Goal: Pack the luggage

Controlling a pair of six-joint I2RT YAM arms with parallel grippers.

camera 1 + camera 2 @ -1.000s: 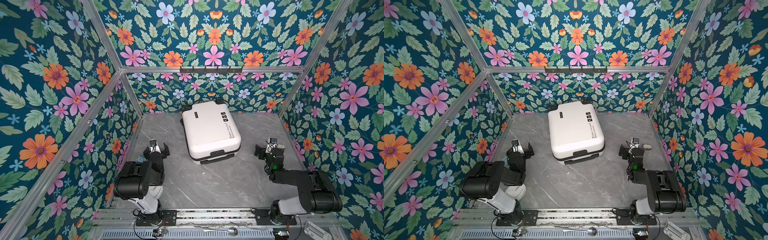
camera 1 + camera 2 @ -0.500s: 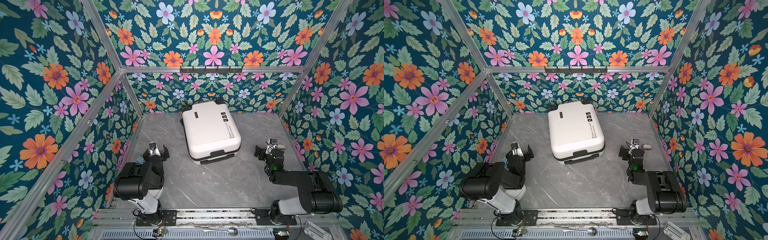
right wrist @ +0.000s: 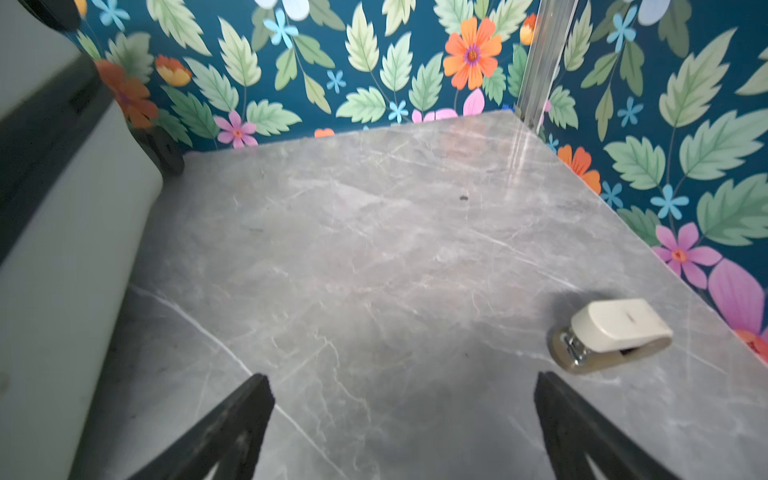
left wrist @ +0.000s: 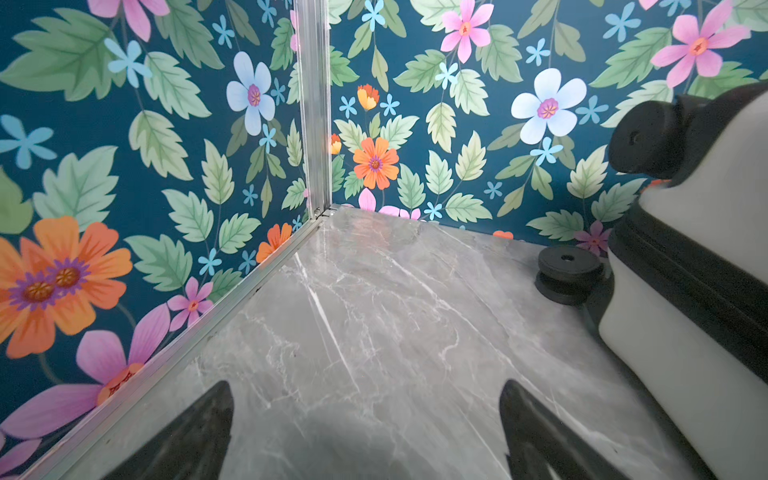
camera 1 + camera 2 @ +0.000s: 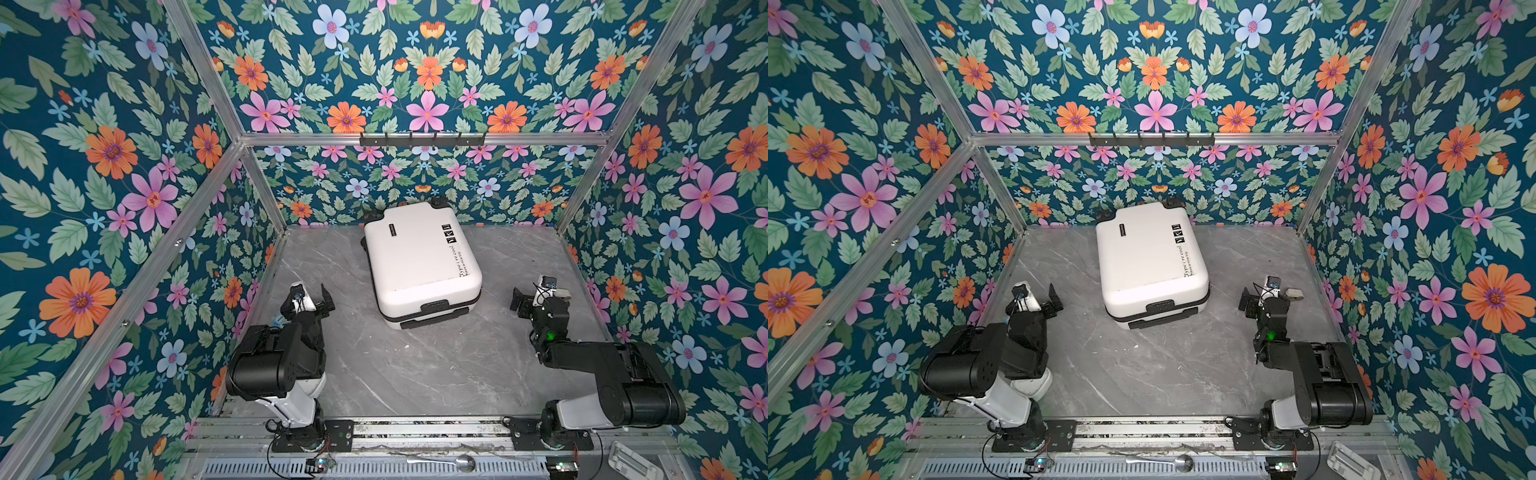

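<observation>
Two claws hang low over the grey bench, both spread wide and holding nothing: left claw and right claw. Between them, toward the back wall, the luggage lies flat and shut. A cream stapler lies just beside the right claw.

Grey marble table: luggage, stapler

I work in a staged robot-test booth, not a home. Floral-printed panels in bare aluminium framing wall me in ahead of and beside my jaws. A marble-look tabletop lies beneath them. Behind them my bases are bolted to a metal rail trailing loose cables.
</observation>
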